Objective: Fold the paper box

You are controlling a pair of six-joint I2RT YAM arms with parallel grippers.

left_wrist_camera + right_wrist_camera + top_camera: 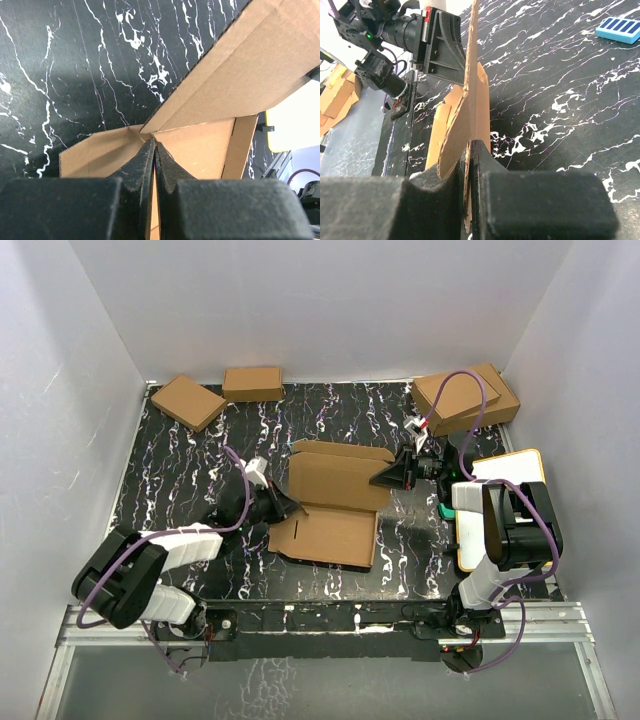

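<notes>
Right tool (379, 480), paper box (335, 528); cartons (465, 400) behind

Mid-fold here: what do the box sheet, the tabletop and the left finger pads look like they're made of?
Paper box: brown corrugated cardboard, matte and uncoated, with pressed creases and rough cut edges. Table: black with white marble-like veining, smooth; likely a printed film or laminate, can't confirm. Left gripper's fingers: black, matte, grainy, seemingly foam or rubber.

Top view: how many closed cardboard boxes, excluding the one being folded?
4. Back left: angled small box and straight small box. Back right, stacked: top box on bottom box. None looks hidden.
</notes>
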